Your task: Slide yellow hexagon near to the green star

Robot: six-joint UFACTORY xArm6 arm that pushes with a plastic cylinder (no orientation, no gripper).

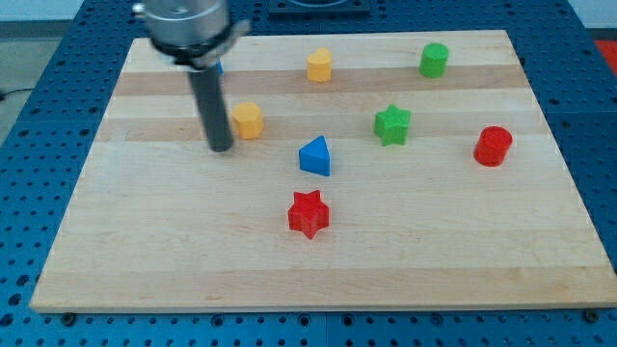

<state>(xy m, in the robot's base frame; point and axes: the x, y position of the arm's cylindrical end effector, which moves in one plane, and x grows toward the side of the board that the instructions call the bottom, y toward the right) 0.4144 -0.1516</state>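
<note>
Yellow hexagon: the small yellow hexagonal block (pixel 248 120) sits well to the view's left of the green star-shaped block (pixel 391 124), nearly level with it on the pale wooden board (pixel 145 260).
Rod: the straight dark rod comes down from a grey housing; the tip (pixel 221 147) rests on the board just beside the yellow hexagon, on the side away from the green star and slightly lower in the view. Whether it touches, I cannot tell.
Claw: there is none on this arm, only the rod, so nothing spreads or pinches.
Step in hand: it looks lined up behind the hexagon, the push toward the star seemingly about to start.
Next move: a steady shove toward the view's right, stopping short of the star; the tip sits low, so the block may veer upward.
In the way: the blue triangular block (pixel 315 156) lies below the straight line to the star, near enough to mind.
Count, yellow: two, counting the yellow block (pixel 319 66) up and left of the star.
Count, green: two, with the green cylinder (pixel 434 60) above the star.
Count, red: two, the red star (pixel 308 214) and the red cylinder (pixel 493 146).
Count, blue: one clear, plus a blue sliver behind the rod.
</note>
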